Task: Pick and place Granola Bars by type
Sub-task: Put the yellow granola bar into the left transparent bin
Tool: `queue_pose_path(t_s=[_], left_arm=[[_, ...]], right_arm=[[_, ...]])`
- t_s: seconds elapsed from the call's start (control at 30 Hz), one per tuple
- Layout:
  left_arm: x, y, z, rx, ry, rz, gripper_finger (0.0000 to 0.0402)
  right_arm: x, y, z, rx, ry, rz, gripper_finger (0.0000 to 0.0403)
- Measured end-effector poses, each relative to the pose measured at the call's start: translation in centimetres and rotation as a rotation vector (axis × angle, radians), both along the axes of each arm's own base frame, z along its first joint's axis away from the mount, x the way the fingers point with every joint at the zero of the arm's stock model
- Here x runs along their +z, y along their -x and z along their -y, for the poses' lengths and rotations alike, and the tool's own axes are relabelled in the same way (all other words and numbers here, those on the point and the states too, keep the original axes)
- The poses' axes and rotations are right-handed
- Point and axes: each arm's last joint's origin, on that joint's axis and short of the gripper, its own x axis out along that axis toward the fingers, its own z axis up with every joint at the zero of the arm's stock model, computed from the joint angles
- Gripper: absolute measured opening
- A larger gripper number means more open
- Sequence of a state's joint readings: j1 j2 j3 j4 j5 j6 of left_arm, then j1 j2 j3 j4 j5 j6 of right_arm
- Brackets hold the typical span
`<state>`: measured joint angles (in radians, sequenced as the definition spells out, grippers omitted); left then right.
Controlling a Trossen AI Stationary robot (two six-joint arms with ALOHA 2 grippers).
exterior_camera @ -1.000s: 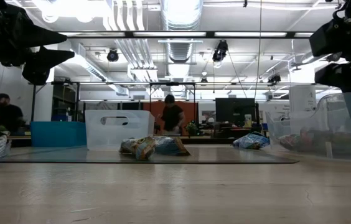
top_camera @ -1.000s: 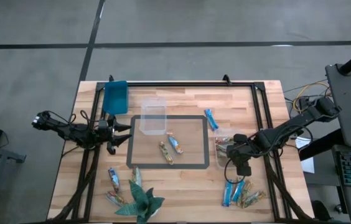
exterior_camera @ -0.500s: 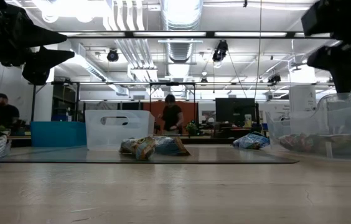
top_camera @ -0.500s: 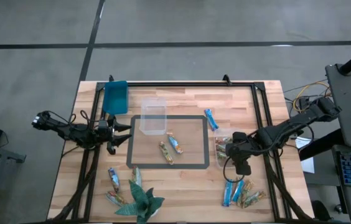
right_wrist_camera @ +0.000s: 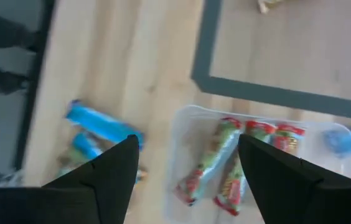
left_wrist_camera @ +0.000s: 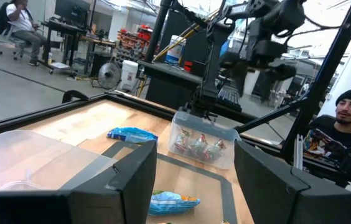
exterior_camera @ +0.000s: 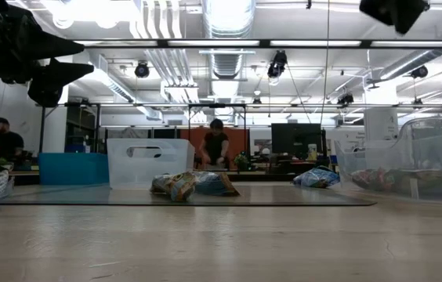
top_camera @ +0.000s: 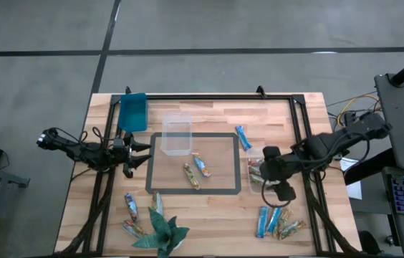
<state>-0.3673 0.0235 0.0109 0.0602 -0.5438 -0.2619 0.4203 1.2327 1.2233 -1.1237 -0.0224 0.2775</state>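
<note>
Granola bars lie scattered. A brown one (top_camera: 190, 176) and a blue one (top_camera: 202, 166) rest flat inside the grey mat outline. Another blue bar (top_camera: 243, 136) lies far right, and more lie near right (top_camera: 268, 221) and near left (top_camera: 130, 204). A clear tub (right_wrist_camera: 259, 155) on the right holds brown bars with red and green (right_wrist_camera: 216, 158). My right gripper (right_wrist_camera: 189, 142) hangs open and empty high above that tub, seen also in the high view (top_camera: 281, 185). My left gripper (top_camera: 143, 154) waits open at the mat's left edge, with nothing between its fingers (left_wrist_camera: 194, 155).
An empty clear tub (top_camera: 175, 134) stands at the mat's far left corner. A blue tray (top_camera: 133, 111) sits far left, and a green paper plant figure (top_camera: 160, 233) near left. Black frame rails (top_camera: 299, 136) run along the sides. People show in the room behind (exterior_camera: 216, 147).
My right gripper has risen from the mouth of the right tub, climbing to the top of the low view, and has drifted slightly toward the table's far left. The left arm and the bars have kept still.
</note>
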Motion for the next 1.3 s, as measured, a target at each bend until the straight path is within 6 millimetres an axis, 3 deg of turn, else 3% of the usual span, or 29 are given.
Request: queue_pose_path(t_s=[0.27,0.57,0.83,1.3], left_arm=[[0.0,0.0,0.0,0.000,0.000,0.000,0.0197],[0.0,0.0,0.0,0.000,0.000,0.000,0.0197],[0.0,0.0,0.0,0.000,0.000,0.001,0.0197],[0.0,0.0,0.0,0.000,0.000,0.000,0.0197]], right_arm=[[3.2,-0.5,-1.8,0.099,-0.081,-0.077,0.0251],[4.3,-0.1,-5.4,0.205,-0.112,-0.111,0.0238],[2.4,1.8,-8.5,0.251,-0.068,-0.187,0.0243],[-2.9,3.8,-10.3,0.205,-0.048,-0.248,0.0238]])
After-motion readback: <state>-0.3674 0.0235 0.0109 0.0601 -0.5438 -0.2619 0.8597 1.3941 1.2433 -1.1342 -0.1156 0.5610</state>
